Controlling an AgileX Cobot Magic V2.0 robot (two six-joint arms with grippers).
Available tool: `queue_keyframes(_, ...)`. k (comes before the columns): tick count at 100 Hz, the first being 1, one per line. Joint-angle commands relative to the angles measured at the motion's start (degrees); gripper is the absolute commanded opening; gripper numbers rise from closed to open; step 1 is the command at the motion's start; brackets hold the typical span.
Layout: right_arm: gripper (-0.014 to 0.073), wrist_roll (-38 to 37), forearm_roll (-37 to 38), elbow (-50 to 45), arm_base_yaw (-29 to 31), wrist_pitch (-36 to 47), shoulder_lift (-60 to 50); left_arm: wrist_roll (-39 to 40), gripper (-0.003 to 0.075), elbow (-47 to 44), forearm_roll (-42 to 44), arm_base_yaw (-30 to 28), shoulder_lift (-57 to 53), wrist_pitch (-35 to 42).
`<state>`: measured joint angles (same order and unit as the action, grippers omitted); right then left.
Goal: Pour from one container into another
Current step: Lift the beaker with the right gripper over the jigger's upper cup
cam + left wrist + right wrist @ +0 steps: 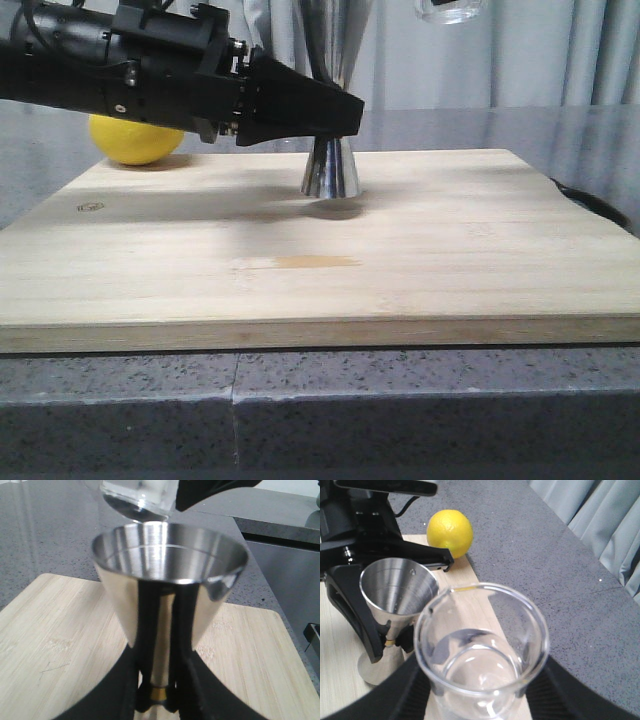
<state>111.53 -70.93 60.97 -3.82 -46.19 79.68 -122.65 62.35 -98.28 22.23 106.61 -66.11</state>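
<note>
The beaker fills the near part of the right wrist view, clear glass, its rim with a small spout turned toward the jigger. The right gripper holds it: dark fingers press against the glass on both sides, low on the wall. A little clear liquid seems to lie at the bottom, though the glass makes this hard to judge. In the front view only the beaker's base shows, at the upper edge, high above the board and right of the jigger.

The jigger is held upright just above the board, its lower cone clear of the wood, toward the far side and near the middle. The left gripper reaches in from the left, and its fingers close on the narrow waist. The left wrist view shows the two black fingers running up either side of the jigger to the gold band, gripping narrowly there. The upper cup is open and shiny; whether it holds liquid cannot be told. Beyond its rim the beaker hangs tilted, close above it but not touching.

A lemon sits at the board's far left corner, well apart from the jigger, on the wood.
</note>
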Motion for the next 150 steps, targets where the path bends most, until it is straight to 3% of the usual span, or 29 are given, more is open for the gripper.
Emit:
queue_keyframes(1, 0.0204, -0.03, -2.07, 2.96, 0.18, -0.52, -1.37, 0.58, -0.0019, 1.64, -3.59, 1.11, -3.16, -7.39)
queue_keyframes(37, 0.0204, 0.06, 3.39, 7.83, -2.50, -0.34, 0.27, 0.67, -0.0019, 1.64, -3.59, 3.14, -3.16, -7.39)
queue_keyframes(74, 0.0204, 3.73, 7.42, 8.84, -7.79, 7.16, 0.61, 1.89, -0.0019, 1.64, -3.59, 3.14, -3.16, -7.39)
queue_keyframes(150, 0.0204, 10.90, 11.25, 10.52, -8.80, 9.30, 0.50, 1.89, -0.0019, 1.64, -4.97, 3.14, -3.16, -7.39)
